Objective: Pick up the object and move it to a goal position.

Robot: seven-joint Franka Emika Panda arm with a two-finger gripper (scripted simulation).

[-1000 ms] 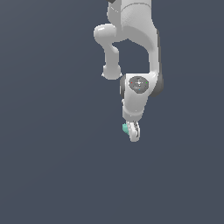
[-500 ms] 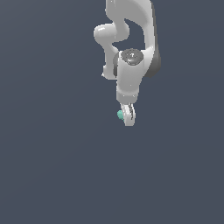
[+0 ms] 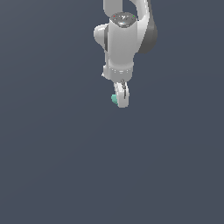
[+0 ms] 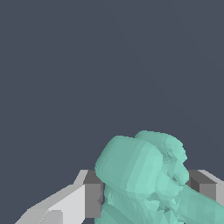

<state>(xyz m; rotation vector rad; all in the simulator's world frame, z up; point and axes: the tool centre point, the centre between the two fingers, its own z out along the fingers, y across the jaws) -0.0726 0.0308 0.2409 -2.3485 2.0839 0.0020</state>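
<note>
Honestly not much to be reported besides my white arm, the teal object at its gripper and the backdrop (image 3: 52,175): a flat, matte field of dark slate blue-grey, and the rest of the exterior view is filled with it from edge to edge. The same colour is seen in the wrist view too, where the upper part of the picture is taken up by it. The tone is kept pretty much even throughout, with only very faint shading to be made out. Whether it's a floor, a tabletop or just a wall can't be told.
</note>
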